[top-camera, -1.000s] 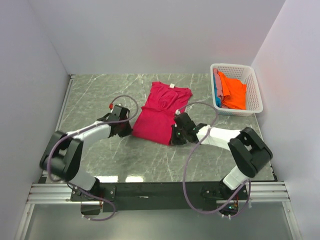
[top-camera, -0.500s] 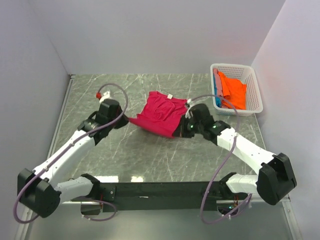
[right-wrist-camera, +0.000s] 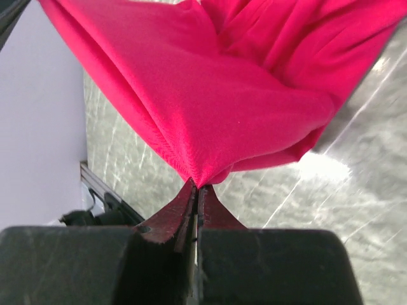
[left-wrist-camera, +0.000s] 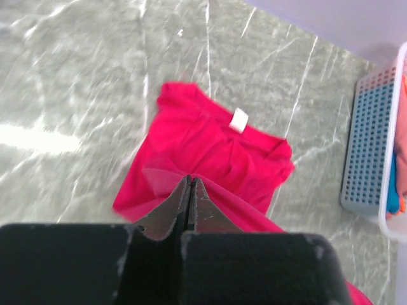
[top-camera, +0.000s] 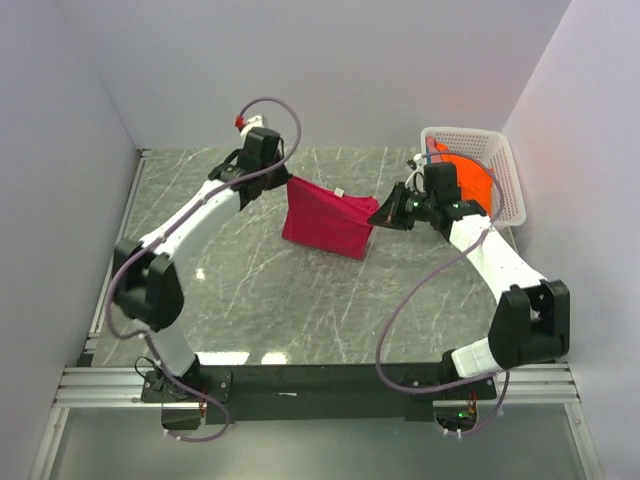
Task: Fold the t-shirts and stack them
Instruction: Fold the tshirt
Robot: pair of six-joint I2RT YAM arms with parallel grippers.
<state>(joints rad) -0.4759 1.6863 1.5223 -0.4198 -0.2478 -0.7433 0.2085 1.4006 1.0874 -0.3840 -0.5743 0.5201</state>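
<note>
Top view, crimson shirt: lies mid-table toward the far side. One edge is lifted and stretched between the two arms, and the rest rests on the table.
Top view, left gripper: clamped on the left corner of the lifted edge.
Top view, right gripper: clamped on the right corner, just left of the basket.
Top view, orange shirt: in the basket at far right, and neither arm touches it.
Left wrist, jaws: pressed fully together with a thin fold of crimson cloth nipped at the tips.
Left wrist, below the jaws: the shirt body lies flat on the stone with its white neck label showing. A blue shirt peeks over the basket rim at right.
Right wrist, jaws: closed tight on a bunched point of cloth, which fans upward in deep pleats with bare table beneath.
Step, my reading: the lifted edge is being carried over the body for a halving fold.
Doing it well: move both corners at the same pace and height so the edge stays straight and lightly taut. Don't pull so hard that the part on the table drags.
Landing: lower the edge until it lines up with the edge by the label, then let go with both sides together.
Risk: the right corner looks bunched, so a crease could set there.
</note>
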